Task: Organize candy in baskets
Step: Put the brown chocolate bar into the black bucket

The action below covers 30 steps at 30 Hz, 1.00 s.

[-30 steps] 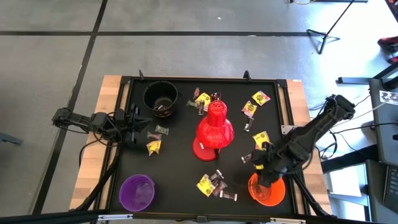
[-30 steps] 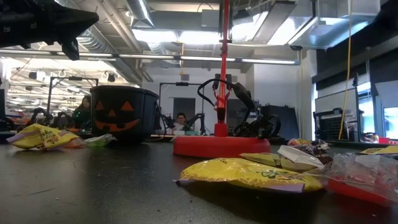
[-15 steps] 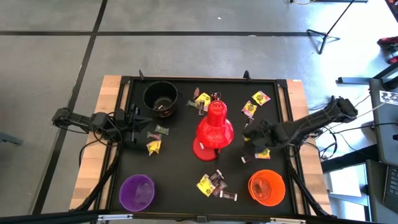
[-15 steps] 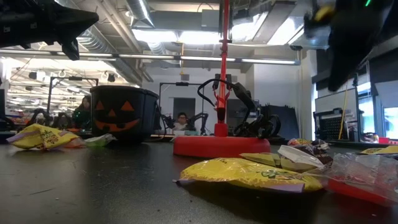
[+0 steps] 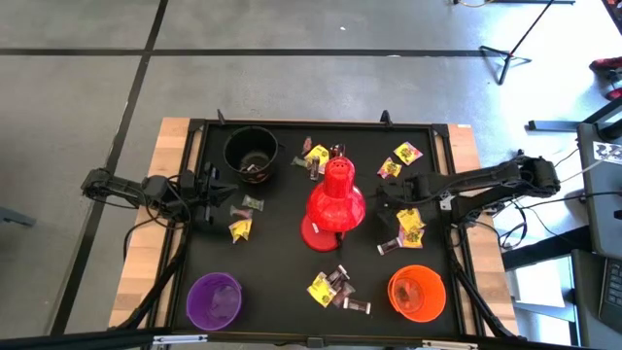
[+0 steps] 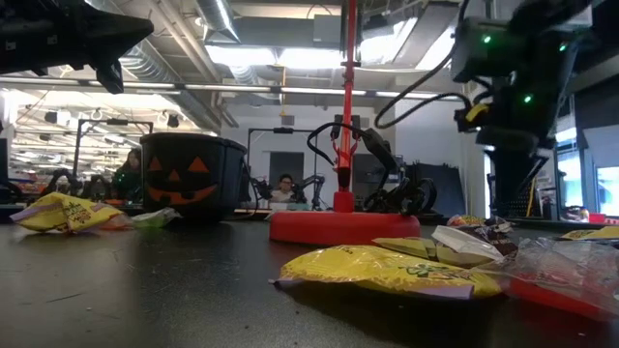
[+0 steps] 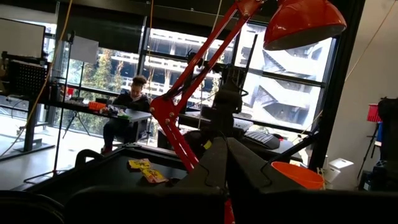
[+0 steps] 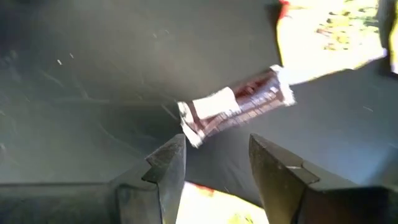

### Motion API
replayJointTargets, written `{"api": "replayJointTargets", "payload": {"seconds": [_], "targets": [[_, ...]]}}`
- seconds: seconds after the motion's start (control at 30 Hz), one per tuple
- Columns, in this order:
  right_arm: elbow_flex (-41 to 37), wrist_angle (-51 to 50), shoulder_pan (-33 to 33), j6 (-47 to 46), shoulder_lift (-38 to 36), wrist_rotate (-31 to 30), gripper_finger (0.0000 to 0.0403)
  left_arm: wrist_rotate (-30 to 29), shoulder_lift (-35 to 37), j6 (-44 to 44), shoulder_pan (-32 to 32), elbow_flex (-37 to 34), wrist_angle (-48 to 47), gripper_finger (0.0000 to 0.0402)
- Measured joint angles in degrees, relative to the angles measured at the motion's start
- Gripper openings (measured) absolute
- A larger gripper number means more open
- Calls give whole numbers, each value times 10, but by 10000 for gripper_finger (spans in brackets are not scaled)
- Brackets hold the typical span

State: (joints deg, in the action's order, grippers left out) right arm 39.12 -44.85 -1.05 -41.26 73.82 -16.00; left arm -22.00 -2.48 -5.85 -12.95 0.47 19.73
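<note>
One red lamp (image 5: pixel 333 206) stands mid-table, just beside right hand (image 5: pixel 386 197).

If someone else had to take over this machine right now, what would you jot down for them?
Right gripper: jaws open, empty, hovering over a brown candy bar beside the red lamp.
Left gripper: jaws shut, waiting at the table's left edge.
Buckets: black far left, purple near left, orange near right.
Done: something lies in the black and orange buckets.
Left: many candies loose around the lamp and by the left gripper.
</note>
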Motion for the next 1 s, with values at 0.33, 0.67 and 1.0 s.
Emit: {"api": "replayJointTargets", "payload": {"seconds": [0.33, 0.67, 1.0], "targets": [[-43, 64, -82, 28, 0, 21, 175, 0, 0, 0, 0, 0, 0, 0], [-85, 125, -99, 41, -1, 50, 107, 0, 0, 0, 0, 0, 0, 0], [-84, 112, -99, 47, -23, 55, 17, 0, 0, 0, 0, 0, 0, 0]]}}
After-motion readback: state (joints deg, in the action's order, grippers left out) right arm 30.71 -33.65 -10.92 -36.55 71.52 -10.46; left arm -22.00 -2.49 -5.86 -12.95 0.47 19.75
